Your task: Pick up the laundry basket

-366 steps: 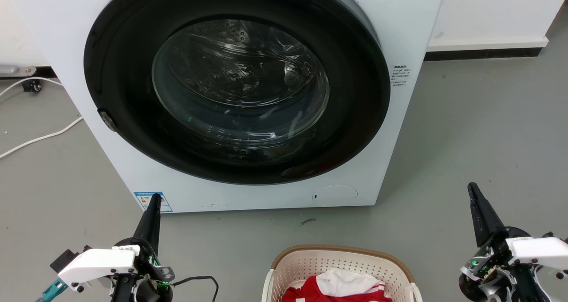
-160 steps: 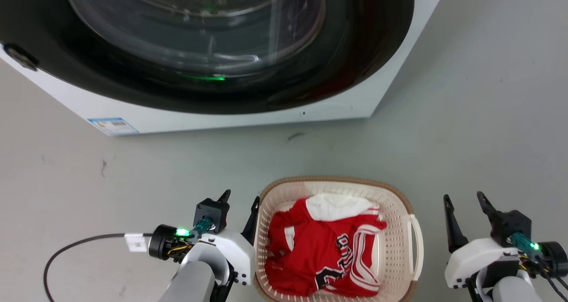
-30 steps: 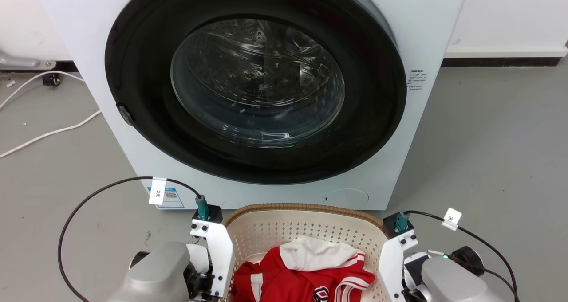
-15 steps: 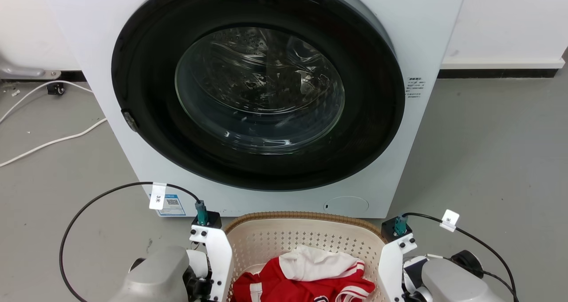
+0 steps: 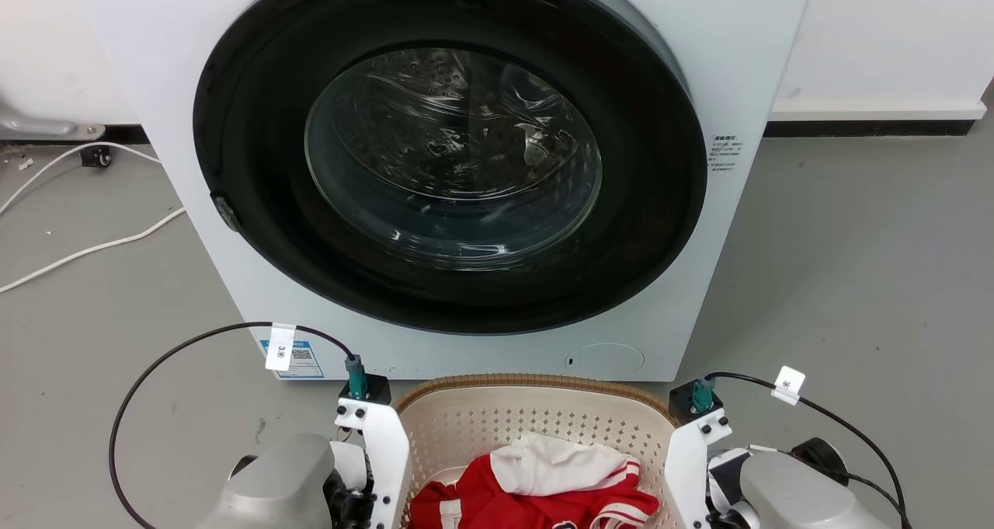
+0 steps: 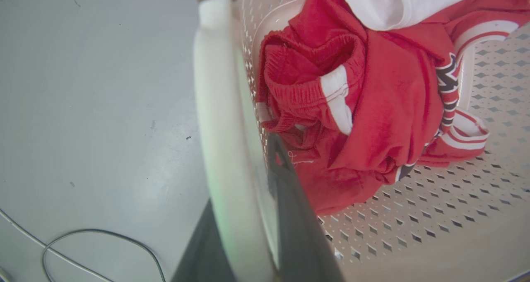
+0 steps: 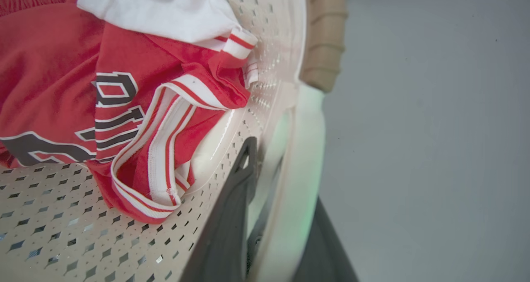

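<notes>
Snugly, laundry basket (image 5: 536, 422) between left claw (image 6: 244, 182) and right claw (image 7: 281, 178), both clamped on handles (image 6: 215, 87).

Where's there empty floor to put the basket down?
Biggest bare patch: grey floor right of the washing machine, up to the wall's dark baseboard. Left of the washer there is floor too, but white cords cross it. Crowded: the thin strip between the laundry basket and the washer's front, with black cable looping beside it.

White washing machine (image 5: 466, 164), red jersey (image 6: 385, 120); grey floor (image 5: 854, 265)
</notes>
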{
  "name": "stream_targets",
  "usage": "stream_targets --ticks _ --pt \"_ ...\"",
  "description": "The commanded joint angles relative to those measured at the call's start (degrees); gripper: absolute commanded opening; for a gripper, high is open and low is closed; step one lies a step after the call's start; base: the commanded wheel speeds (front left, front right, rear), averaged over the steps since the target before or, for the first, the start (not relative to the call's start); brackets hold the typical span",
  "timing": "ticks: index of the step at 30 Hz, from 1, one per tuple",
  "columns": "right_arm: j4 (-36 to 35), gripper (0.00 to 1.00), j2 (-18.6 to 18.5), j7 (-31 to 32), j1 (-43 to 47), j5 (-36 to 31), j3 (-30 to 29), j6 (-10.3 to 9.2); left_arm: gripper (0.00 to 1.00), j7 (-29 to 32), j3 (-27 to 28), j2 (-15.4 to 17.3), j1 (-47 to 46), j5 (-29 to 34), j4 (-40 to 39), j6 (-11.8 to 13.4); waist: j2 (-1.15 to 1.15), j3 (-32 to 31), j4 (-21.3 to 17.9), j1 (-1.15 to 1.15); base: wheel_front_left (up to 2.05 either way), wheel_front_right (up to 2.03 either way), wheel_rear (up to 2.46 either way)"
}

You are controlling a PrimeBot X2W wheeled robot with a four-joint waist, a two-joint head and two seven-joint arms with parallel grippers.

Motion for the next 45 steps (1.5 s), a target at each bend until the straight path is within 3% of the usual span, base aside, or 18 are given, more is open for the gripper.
stream_targets --ticks 1,45 --pt "-0.23 0.0 0.3 -0.27 -0.95 0.09 1.2 0.8 0.0 -0.01 -0.47 -0.55 -1.36 -0.05 -0.42 -0.72 0.0 0.05 -0.01 0.0 0.0 0.0 0.0" --pt "0.45 0.0 -0.11 -1.83 -2.51 8.96 10.67 0.8 0.0 -1.43 -4.59 -0.18 -2.15 -3.64 -0.09 -0.71 0.0 0.55 0.15 0.0 0.0 0.0 0.0"
